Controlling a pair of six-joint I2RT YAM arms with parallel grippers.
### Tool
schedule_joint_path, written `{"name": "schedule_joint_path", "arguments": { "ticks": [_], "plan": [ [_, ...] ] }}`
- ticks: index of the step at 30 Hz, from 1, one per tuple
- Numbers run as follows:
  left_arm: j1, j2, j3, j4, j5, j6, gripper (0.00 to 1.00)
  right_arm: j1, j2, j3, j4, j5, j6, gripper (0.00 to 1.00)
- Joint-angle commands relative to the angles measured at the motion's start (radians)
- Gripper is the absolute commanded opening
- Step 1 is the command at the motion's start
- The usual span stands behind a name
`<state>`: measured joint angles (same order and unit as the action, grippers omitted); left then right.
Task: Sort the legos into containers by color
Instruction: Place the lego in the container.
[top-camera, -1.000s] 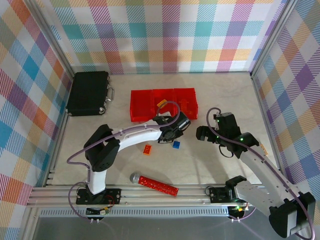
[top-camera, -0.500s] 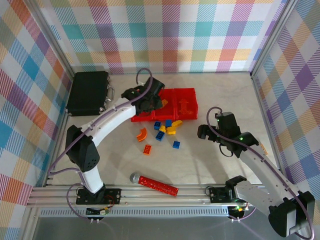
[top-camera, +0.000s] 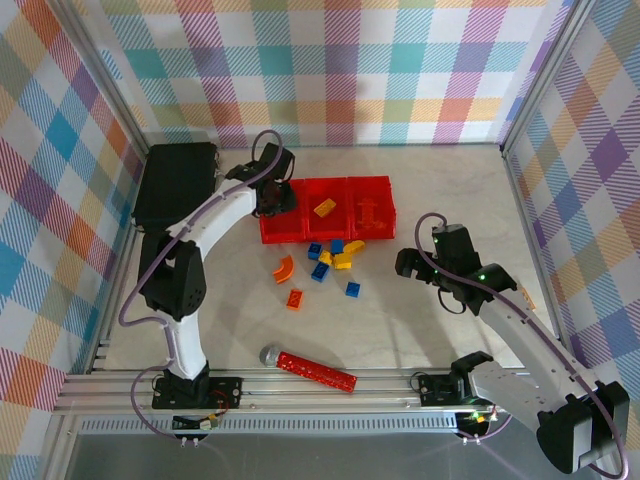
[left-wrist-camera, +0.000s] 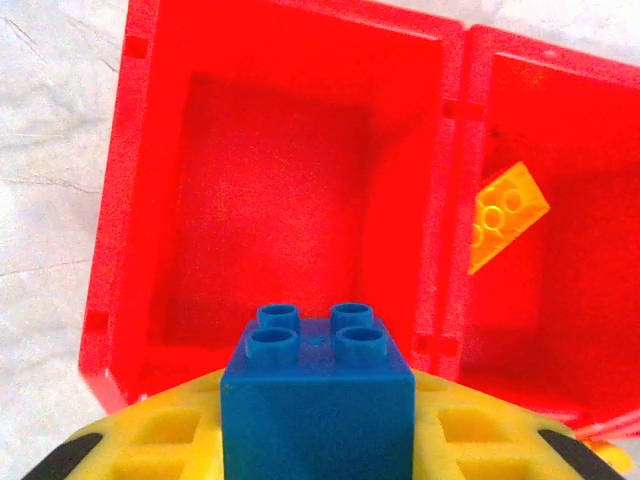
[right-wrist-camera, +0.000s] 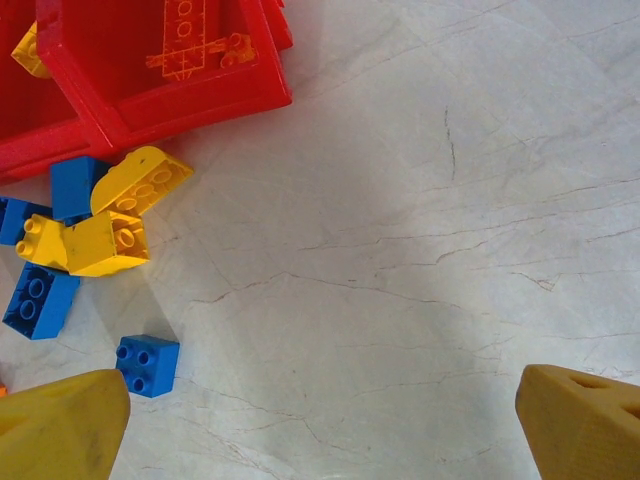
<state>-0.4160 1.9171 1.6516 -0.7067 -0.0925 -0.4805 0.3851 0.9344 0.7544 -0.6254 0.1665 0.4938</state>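
The left gripper (top-camera: 272, 197) is pinching a glossy blue four-stud brick (left-wrist-camera: 318, 395) between its yellow latticed fingers (left-wrist-camera: 105, 440), hovering over the leftmost of the smooth red plastic containers (top-camera: 300, 237). These are sitting near the middle of the table's far edge. A yellow brick (top-camera: 324, 208) is lying tilted in the middle bin. Loose legos (right-wrist-camera: 95, 240), boxy blue and slope-topped yellow, are clustering against the containers' near wall on the marbled table (right-wrist-camera: 420, 250). The right gripper (right-wrist-camera: 320, 425) is hanging with jaws spread wide, gripping nothing, above bare surface toward the right edge.

Three red containers (top-camera: 285, 231), perhaps a dozen legos (top-camera: 352, 289)
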Motion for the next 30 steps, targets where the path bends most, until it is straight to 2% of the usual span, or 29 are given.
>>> {"name": "schedule_joint_path", "arguments": {
  "ticks": [1, 8, 15, 20, 25, 30],
  "plan": [
    [0.025, 0.027, -0.015, 0.045, 0.04, 0.042, 0.17, -0.006, -0.015, 0.006, -0.025, 0.021, 0.028, 0.99],
    [0.051, 0.075, -0.047, 0.138, 0.062, 0.047, 0.34, -0.006, -0.03, -0.003, -0.032, 0.015, 0.054, 0.99],
    [0.051, 0.124, -0.019, 0.158, 0.069, 0.054, 0.51, -0.006, -0.049, 0.013, -0.061, 0.025, 0.054, 0.99],
    [0.051, 0.12, -0.016, 0.177, 0.061, 0.059, 0.58, -0.006, -0.073, 0.035, -0.091, 0.05, 0.037, 0.99],
    [0.051, 0.045, -0.069, 0.254, 0.07, 0.067, 0.63, -0.006, -0.079, 0.048, -0.105, 0.058, 0.021, 0.99],
    [0.051, -0.11, -0.169, 0.361, 0.09, 0.073, 0.75, -0.006, -0.075, 0.057, -0.114, 0.072, 0.021, 0.99]
  ]
}}
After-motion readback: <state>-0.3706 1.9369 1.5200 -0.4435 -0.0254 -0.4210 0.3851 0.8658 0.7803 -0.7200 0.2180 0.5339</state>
